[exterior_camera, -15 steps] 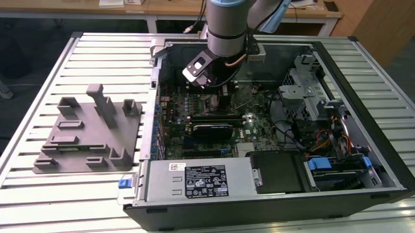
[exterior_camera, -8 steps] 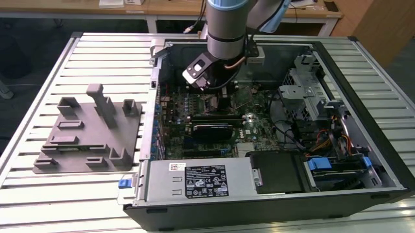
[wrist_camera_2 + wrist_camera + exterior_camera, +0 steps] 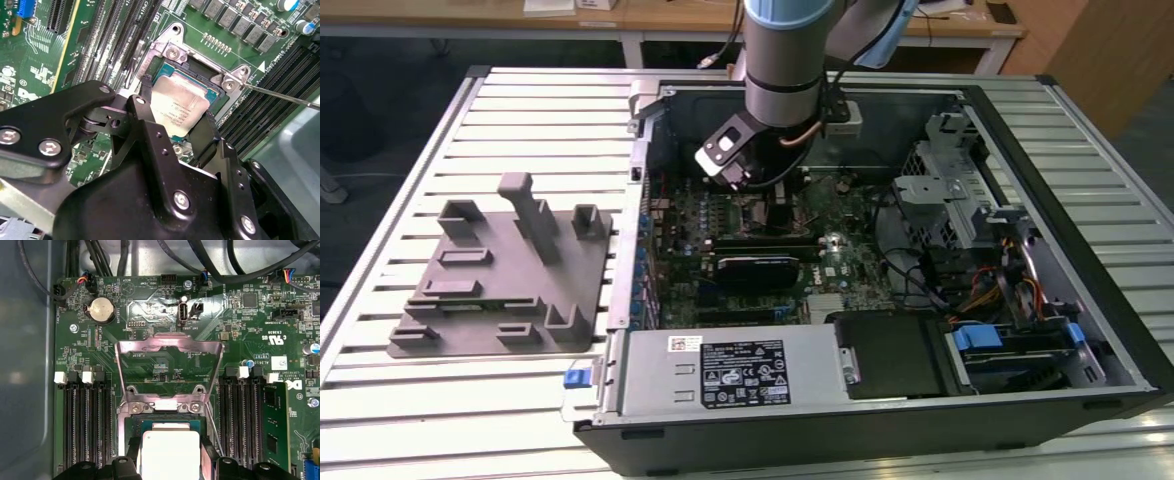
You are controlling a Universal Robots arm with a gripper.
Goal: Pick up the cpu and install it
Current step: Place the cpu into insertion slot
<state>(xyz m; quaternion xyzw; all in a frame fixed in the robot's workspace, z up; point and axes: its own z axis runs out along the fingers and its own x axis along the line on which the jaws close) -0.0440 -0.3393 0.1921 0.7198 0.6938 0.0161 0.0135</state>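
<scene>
Motherboard (image 3: 150, 315); end effector (image 3: 178, 105) tight on cpu (image 3: 182, 111)

Ext. high; wrist views nr cpu (image 3: 180, 112) (image 3: 170, 452)

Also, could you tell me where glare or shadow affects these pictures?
First wrist view: the cpu top is washed out near white and the raised load plate shines pinkish; second wrist view: the cpu is evenly lit, print visible; exterior view: the computer case interior is dim beside the bright slatted table.
</scene>
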